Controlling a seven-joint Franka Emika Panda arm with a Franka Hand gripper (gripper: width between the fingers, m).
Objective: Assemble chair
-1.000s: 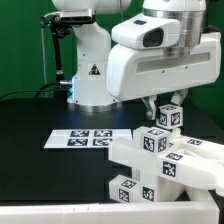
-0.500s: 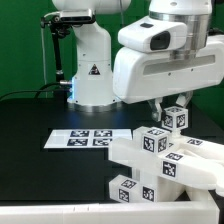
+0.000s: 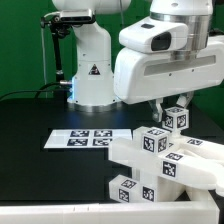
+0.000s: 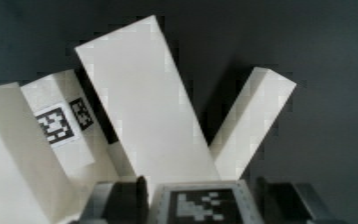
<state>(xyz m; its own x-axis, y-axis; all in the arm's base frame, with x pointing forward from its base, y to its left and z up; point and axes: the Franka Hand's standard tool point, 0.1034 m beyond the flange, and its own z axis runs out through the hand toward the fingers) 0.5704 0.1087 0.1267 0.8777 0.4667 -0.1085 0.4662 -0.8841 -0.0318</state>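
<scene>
My gripper [image 3: 168, 106] hangs over the exterior view's right side. It is shut on a white cube-ended post [image 3: 175, 118] with black-and-white tags, held just above the other chair pieces. In the wrist view the post's tagged face [image 4: 202, 203] fills the gap between my dark fingers [image 4: 123, 200]. Below it lie long white chair slabs [image 4: 149, 100] and a tagged block [image 4: 59, 125]. In the exterior view more tagged white pieces [image 3: 150, 141] are clustered at the lower right, with a tagged cube [image 3: 124, 189] near the front.
The marker board [image 3: 85, 138] lies flat on the black table [image 3: 30, 130] at the exterior view's left of the pieces. The robot's white base [image 3: 88, 70] stands behind it. A white ledge [image 3: 50, 212] runs along the front edge.
My gripper with the post has shifted toward the exterior view's right since a second ago. It has held still over the last half second.
</scene>
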